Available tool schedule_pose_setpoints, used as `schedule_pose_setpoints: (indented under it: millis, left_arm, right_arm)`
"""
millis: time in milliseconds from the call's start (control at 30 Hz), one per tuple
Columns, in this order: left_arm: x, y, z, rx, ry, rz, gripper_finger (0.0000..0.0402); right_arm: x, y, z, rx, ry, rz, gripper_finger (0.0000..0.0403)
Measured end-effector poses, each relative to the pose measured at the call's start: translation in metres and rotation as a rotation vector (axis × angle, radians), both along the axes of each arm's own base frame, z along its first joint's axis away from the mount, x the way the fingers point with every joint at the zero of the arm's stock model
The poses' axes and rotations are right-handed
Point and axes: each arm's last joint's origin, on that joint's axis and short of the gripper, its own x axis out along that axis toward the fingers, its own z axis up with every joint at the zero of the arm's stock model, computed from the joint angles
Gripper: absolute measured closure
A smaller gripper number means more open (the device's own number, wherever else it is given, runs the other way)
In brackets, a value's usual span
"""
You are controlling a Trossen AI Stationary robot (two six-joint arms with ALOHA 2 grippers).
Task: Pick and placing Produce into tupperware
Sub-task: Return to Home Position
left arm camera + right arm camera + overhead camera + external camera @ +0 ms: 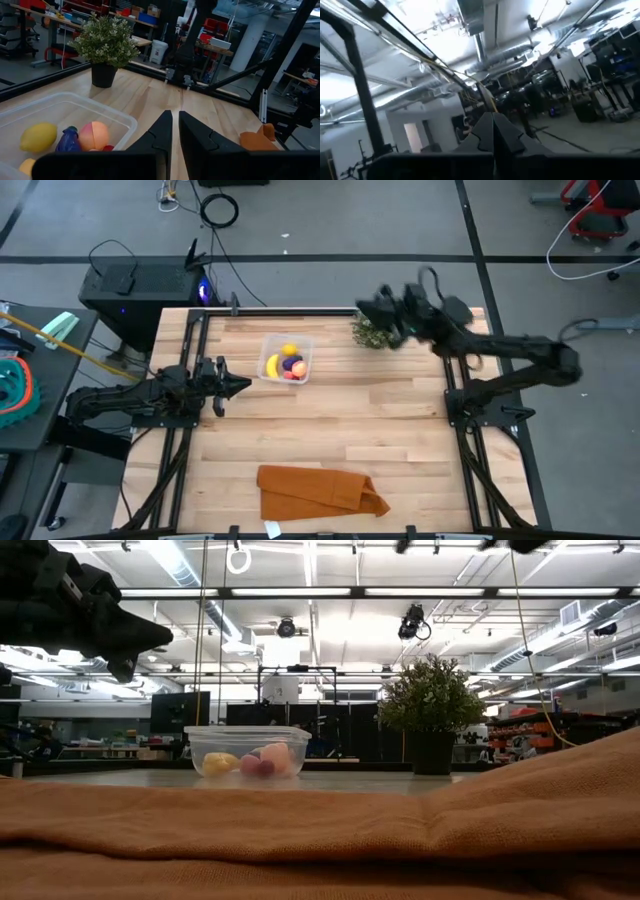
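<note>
The wooden desk (330,430) fills my overhead feed, with an orange cloth (315,490) at its near edge and a potted plant (372,332) at the far right. The tupperware (272,344) sits at the far side, left of centre, holding the banana (272,366), lemon (290,350), dark purple piece (292,364) and red-peach fruit (301,371). My left claw (243,385) hangs just left of it, fingers together, empty. My right claw (362,307) hangs by the plant, closed, empty.

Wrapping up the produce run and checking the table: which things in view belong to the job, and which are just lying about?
Job: tupperware holding lemon, banana, purple piece, red-peach fruit; left gripper beside it, right gripper raised by the plant.
Lying about: plant, orange cloth.
</note>
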Motion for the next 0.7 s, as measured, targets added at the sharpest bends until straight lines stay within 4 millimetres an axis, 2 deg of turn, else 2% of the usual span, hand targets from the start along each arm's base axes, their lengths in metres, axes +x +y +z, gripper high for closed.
schedule_pose_setpoints:
  millis: [167,300,467,700]
  left_arm:
    - [0.0,0.0,0.0,0.0,0.001,0.0,0.0363]
    - [0.0,0.0,0.0,0.0,0.001,0.0,0.037]
    - [0.0,0.0,0.0,0.0,0.001,0.0,0.0376]
    - [0.0,0.0,0.0,0.0,0.001,0.0,0.037]
  right_arm:
    - [-0.056,0.024,-0.059,0.097,0.057,-0.063,0.0403]
    - [-0.091,0.041,-0.098,0.155,0.1,-0.022,0.0403]
    - [-0.113,0.056,-0.131,0.193,0.219,0.005,0.0403]
    - [-0.119,0.066,-0.162,0.21,0.315,0.025,0.0403]
